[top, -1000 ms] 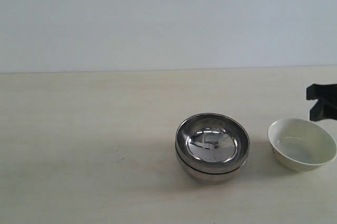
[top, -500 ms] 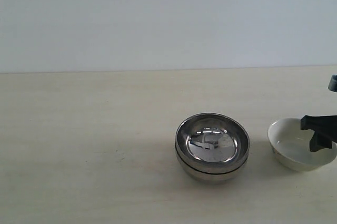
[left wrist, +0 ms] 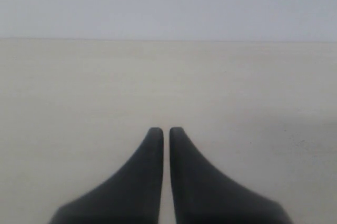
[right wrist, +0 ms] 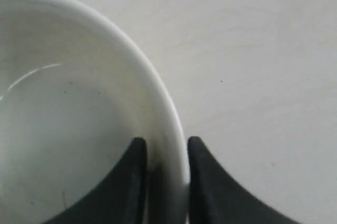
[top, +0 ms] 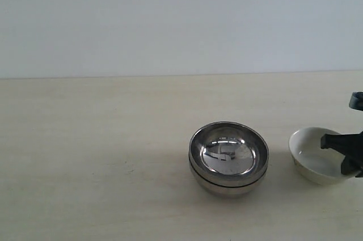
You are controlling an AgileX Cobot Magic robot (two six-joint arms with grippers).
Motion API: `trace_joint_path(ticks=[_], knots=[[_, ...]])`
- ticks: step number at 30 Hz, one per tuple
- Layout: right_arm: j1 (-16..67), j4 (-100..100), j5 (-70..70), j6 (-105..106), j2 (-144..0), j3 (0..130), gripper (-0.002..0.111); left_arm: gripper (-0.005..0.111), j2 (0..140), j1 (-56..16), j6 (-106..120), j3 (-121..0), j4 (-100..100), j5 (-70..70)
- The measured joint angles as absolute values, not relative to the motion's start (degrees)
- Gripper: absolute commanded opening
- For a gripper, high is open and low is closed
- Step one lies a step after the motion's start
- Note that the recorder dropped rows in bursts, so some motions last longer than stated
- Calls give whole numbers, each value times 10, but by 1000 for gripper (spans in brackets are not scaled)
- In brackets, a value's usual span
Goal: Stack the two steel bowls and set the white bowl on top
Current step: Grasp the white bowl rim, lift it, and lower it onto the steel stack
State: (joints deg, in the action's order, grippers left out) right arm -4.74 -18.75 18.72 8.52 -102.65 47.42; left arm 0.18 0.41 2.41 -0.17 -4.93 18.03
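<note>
Right wrist view puts the right gripper (right wrist: 166,142) astride the rim of the white bowl (right wrist: 79,103). One finger is inside the bowl and one outside, with the wall between them. The gap is barely wider than the wall, and I cannot tell whether the pads are pressing yet. Pinching the rim that way looks like the way to lift a bowl too wide to span. Beyond the bowl from this hand, the two steel bowls (top: 228,156) sit nested on the table (top: 85,139), so by my reckoning only the white one remains to place. The left gripper (left wrist: 166,132) hangs over bare tabletop with its fingers nearly together and nothing between them, likely parked clear.
</note>
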Motion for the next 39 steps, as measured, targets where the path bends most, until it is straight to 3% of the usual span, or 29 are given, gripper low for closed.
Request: trace_joint_path(ticks=[16, 30, 34, 39], knots=[[-49, -231, 191, 116, -985, 475, 0, 4, 2, 4, 24, -2, -49, 180], [-50, -487, 254, 351, -918, 476, 0, 4, 2, 4, 24, -2, -49, 180], [-22, -571, 307, 438, -913, 495, 0, 4, 2, 4, 24, -2, -49, 180], [70, -587, 318, 461, -912, 513, 0, 4, 2, 4, 24, -2, -49, 180]])
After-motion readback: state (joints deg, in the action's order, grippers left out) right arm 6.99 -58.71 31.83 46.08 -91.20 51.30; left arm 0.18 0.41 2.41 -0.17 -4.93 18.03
